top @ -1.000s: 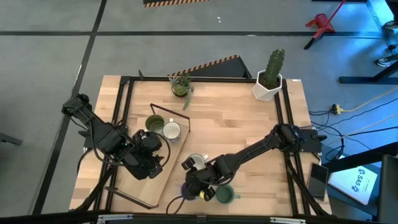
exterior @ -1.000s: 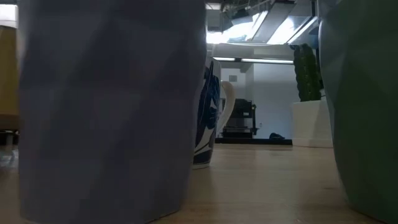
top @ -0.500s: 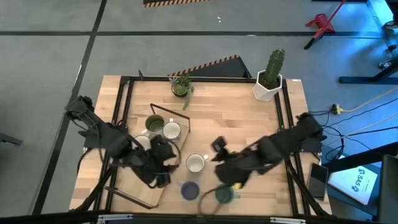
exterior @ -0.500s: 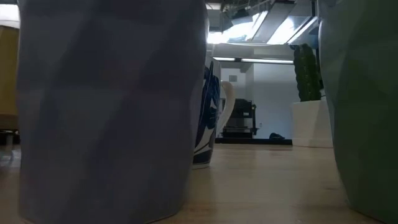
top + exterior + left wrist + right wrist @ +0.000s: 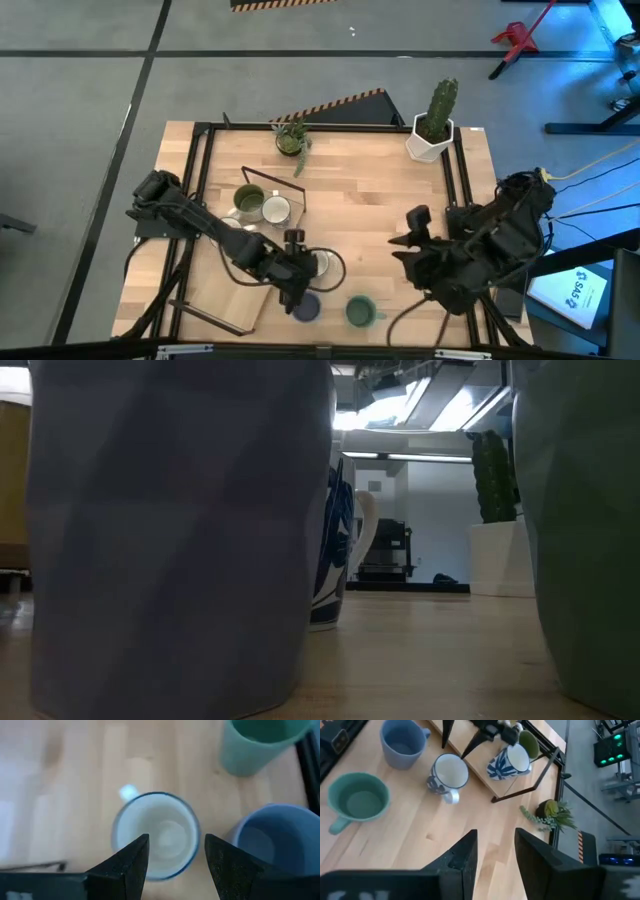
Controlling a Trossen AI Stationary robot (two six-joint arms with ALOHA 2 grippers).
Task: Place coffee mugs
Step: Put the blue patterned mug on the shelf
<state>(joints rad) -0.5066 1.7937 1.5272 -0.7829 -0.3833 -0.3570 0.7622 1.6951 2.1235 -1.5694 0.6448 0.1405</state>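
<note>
While the right arm sits drawn back at the table's right edge, its right gripper (image 5: 408, 232) empty with fingers apart, the left arm reaches across the front-centre of the table.

Left gripper (image 5: 172, 851): fingers spread, directly above a white mug (image 5: 156, 834) with blue rim, not touching it as far as the wrist view shows.

Lavender mug (image 5: 306, 306): on bare wood just in front of the white mug, near the table's front edge.

Green mug (image 5: 361, 312): beside the lavender one, to its right, apart from it.

Wooden tray (image 5: 225, 300): a second white mug (image 5: 276, 211), leaf-patterned, and a second green mug (image 5: 248, 199) stand side by side at its far end.

Low view: blocked by the lavender and green mugs close up.
</note>
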